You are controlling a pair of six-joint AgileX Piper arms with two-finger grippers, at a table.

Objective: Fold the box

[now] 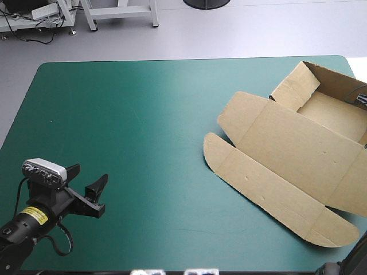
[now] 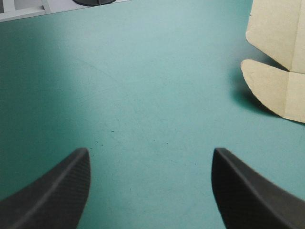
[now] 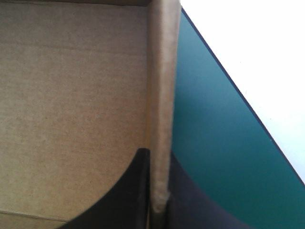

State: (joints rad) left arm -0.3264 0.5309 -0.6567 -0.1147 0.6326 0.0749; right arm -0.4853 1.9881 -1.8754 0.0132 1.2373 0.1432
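Observation:
The brown box (image 1: 287,154) lies on the right half of the table. Its lid and rounded flaps are spread flat toward the front, and its tray walls are raised at the back right. My right gripper (image 3: 159,157) is shut on the tray's upright right wall (image 3: 162,71), one black finger inside the tray and one outside. Only a small dark part of the right gripper (image 1: 361,98) shows in the high view, at the table's right edge. My left gripper (image 1: 90,173) hovers open near the front left corner. Nothing is between the left gripper's (image 2: 151,151) fingers, and the box's rounded flap (image 2: 271,88) lies well ahead of it.
The teal-green cover (image 1: 143,126) stretches between the left gripper and the box. The table's right edge (image 3: 228,95) runs close beside the held wall, with pale floor beyond it.

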